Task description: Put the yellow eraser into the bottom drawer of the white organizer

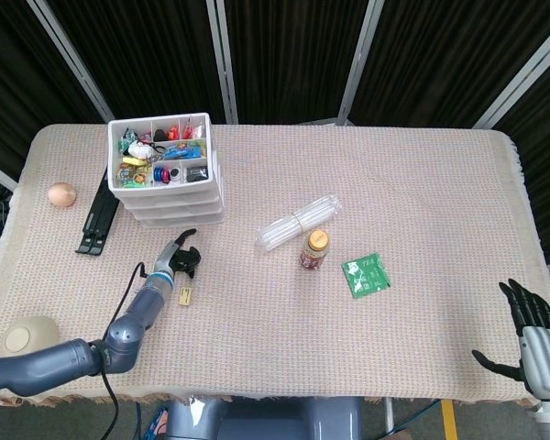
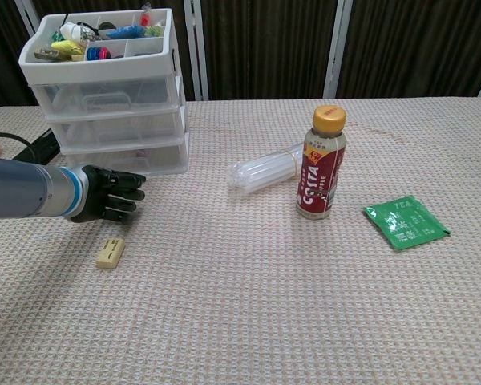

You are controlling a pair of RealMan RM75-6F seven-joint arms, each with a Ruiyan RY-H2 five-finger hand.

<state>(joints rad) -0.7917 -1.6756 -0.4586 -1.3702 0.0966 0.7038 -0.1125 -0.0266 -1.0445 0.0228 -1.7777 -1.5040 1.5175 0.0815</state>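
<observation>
Your left arm is a smooth blue-grey tube, ending in a pale grey cuff with a bright blue ring at the wrist. Your left hand (image 2: 104,195) is black, with segmented fingers. A thin black cable runs along that arm in the head view. Your right hand (image 1: 532,325) has black fingers on a light grey, boxy palm casing.

Legible: "COSTA" in white on the red label of the orange-capped bottle (image 2: 320,172), running vertically; "TEA" in pale letters on the green sachet (image 2: 405,221) lying flat on the tablecloth.
</observation>
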